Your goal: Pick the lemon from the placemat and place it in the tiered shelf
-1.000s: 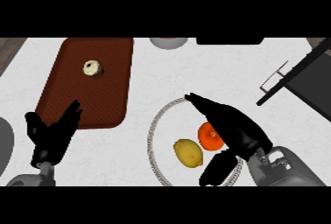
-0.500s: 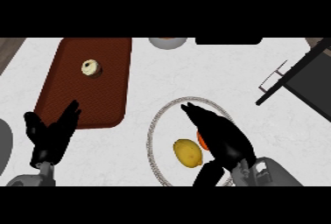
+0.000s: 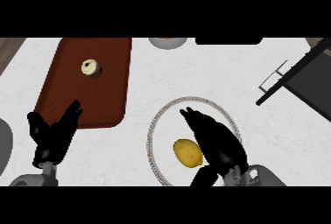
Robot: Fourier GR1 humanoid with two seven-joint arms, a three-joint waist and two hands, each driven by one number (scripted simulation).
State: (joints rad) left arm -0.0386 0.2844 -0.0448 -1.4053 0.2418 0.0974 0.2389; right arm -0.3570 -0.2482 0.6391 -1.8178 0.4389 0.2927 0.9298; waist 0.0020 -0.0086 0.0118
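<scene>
Since the lemon (image 3: 187, 153) lies on the round placemat (image 3: 157, 131) at about six o'clock, your right hand (image 3: 216, 140) hovers just beside it at its three o'clock, fingers straight, likely lining up a grasp. Your left hand (image 3: 53, 133) rests open at eight o'clock. The tiered shelf (image 3: 304, 74) waits at two o'clock.

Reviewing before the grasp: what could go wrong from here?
1. The right hand lies over the round placemat beside the lemon, fingers not yet round it; closing could nudge the lemon away.
2. The tiered shelf sits far right; the carry could clip its dark frame.
</scene>
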